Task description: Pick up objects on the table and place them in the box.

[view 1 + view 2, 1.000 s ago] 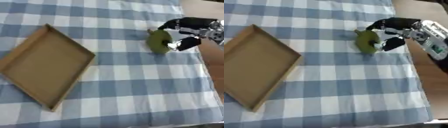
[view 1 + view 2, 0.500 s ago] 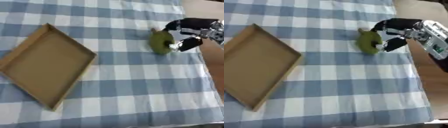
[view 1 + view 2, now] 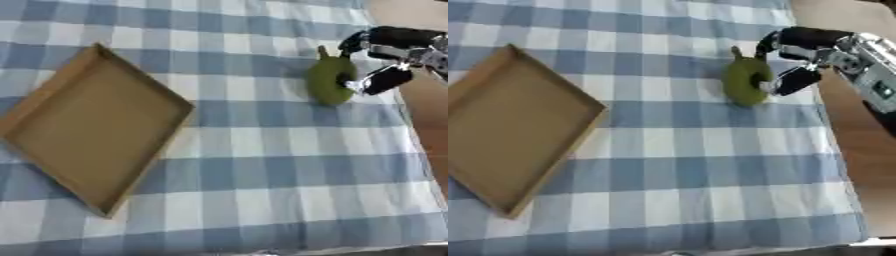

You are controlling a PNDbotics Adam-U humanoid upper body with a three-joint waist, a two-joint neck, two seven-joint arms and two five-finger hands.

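Presently, a green pear-shaped object (image 3: 746, 81) with a short stem pointing up is seen at the upper right of the frame, standing on the blue-and-white checked tablecloth (image 3: 702, 165). It is grasped by the right hand (image 3: 798, 59), which enters from the right edge: dark fingers (image 3: 773, 40) are curled over its top right side and the thumb (image 3: 791, 81) is pressed against its lower right flank. A shallow cardboard box (image 3: 87, 125) is laid open at the left of the frame, turned at an angle, well apart from the green object. Bare brown tabletop (image 3: 859, 145) is shown along the right edge.
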